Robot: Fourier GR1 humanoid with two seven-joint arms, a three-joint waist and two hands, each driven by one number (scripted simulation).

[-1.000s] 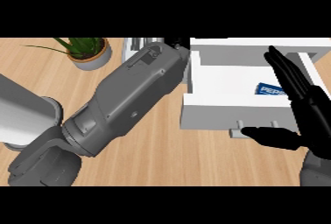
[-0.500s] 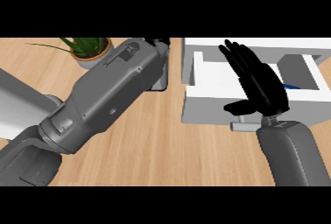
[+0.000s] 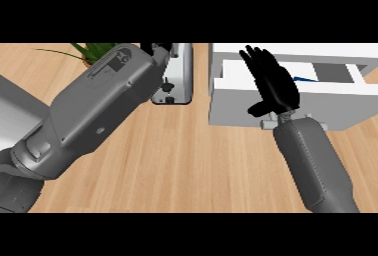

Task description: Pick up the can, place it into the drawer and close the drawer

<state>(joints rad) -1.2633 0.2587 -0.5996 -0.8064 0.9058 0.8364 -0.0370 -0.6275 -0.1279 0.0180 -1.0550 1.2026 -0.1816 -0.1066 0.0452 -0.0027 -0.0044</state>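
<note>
Head view: the can seems to lie in the open drawer, a blue sliver beside the right hand, which is flat and holds nothing. Closing is left to do. Left hand: grip unclear.

The left hand is mostly cut off by the top edge of the picture; its state cannot be determined. The can shows only as a blue sliver behind the right hand. The drawer is cut off at the right edge. The lower part of the plant is hidden.
</note>
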